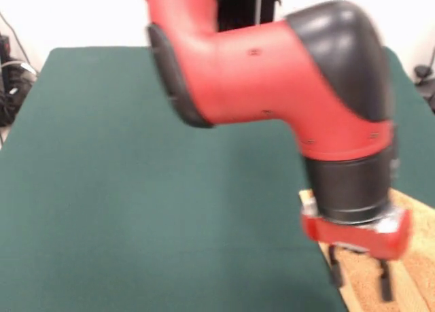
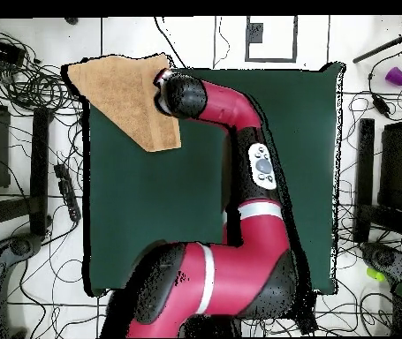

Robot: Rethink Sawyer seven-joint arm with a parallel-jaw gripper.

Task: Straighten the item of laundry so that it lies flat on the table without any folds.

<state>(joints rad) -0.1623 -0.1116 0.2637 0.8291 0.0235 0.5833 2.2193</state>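
The orange-yellow towel (image 2: 125, 97) lies askew on one corner of the dark green table (image 2: 151, 221), and part of it reaches past the table's edge. In the front view the towel (image 1: 414, 257) shows at the bottom right, mostly behind the arm. My gripper (image 1: 360, 278) hangs at a slant over the towel's near edge. Its two black fingers (image 1: 335, 271) are apart with nothing between them, and their tips are well above the cloth. In the overhead view the red and black wrist (image 2: 173, 93) hides the gripper and covers the towel's edge.
The arm (image 2: 239, 177) stretches across the table from its base to the towel's corner. Cables, black stands and equipment (image 2: 36, 150) lie on the floor around the table. A purple object (image 2: 396, 75) sits on the floor beyond one corner.
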